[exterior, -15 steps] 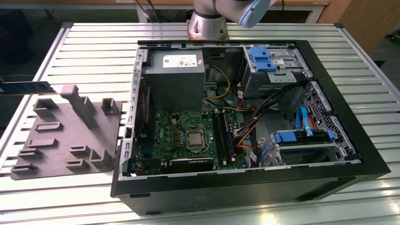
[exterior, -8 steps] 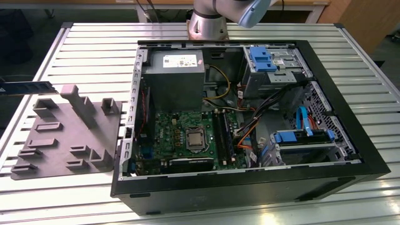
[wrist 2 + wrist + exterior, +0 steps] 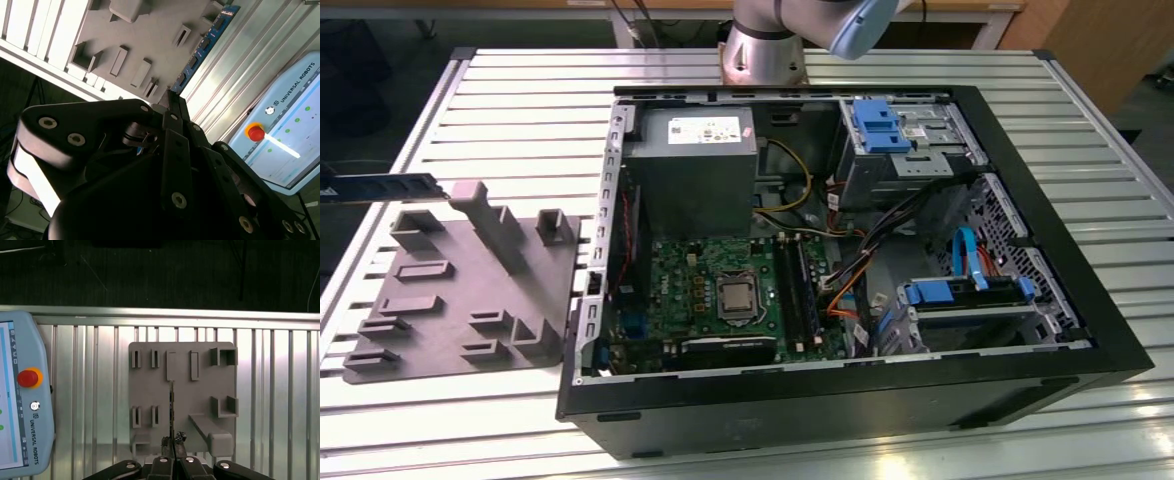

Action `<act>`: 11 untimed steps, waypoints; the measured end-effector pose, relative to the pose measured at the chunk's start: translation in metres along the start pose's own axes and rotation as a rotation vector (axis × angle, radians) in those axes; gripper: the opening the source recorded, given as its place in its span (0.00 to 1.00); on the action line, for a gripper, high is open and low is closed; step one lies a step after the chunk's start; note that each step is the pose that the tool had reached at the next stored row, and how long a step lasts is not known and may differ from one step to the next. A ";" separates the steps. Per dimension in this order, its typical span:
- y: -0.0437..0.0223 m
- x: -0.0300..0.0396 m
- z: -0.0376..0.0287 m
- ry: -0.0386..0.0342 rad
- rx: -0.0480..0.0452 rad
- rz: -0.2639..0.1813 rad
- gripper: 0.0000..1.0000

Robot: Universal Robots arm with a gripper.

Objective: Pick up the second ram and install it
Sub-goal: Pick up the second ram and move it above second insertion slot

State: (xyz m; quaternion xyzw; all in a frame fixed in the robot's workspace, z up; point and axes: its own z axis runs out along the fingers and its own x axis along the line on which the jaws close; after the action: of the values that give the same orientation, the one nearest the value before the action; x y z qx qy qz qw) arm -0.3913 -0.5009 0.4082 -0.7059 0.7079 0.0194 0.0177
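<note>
**Ram clamped over the holder**

The jaws are closed tight on one end of the ram (image 3: 171, 405), which sticks out from them edge-on above the grey holder (image 3: 197, 395). The holder's raised posts and slots lie below the stick. A teach pendant (image 3: 25, 405) sits near the holder on the slatted worktop (image 3: 280, 390), not touching it. The open computer case (image 3: 854, 405) stands just beside the holder, on the exterior view's right, its motherboard (image 3: 707, 290) well apart from the ram.
</note>
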 end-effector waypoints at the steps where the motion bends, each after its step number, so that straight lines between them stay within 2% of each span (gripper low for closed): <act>1: -0.0006 0.0000 0.0000 0.0000 -0.0001 0.000 0.12; 11: -0.0068 0.0000 0.0000 0.0001 0.0000 0.000 0.12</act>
State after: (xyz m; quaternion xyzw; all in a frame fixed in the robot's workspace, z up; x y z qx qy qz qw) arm -0.3845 -0.5009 0.4083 -0.7059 0.7079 0.0193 0.0176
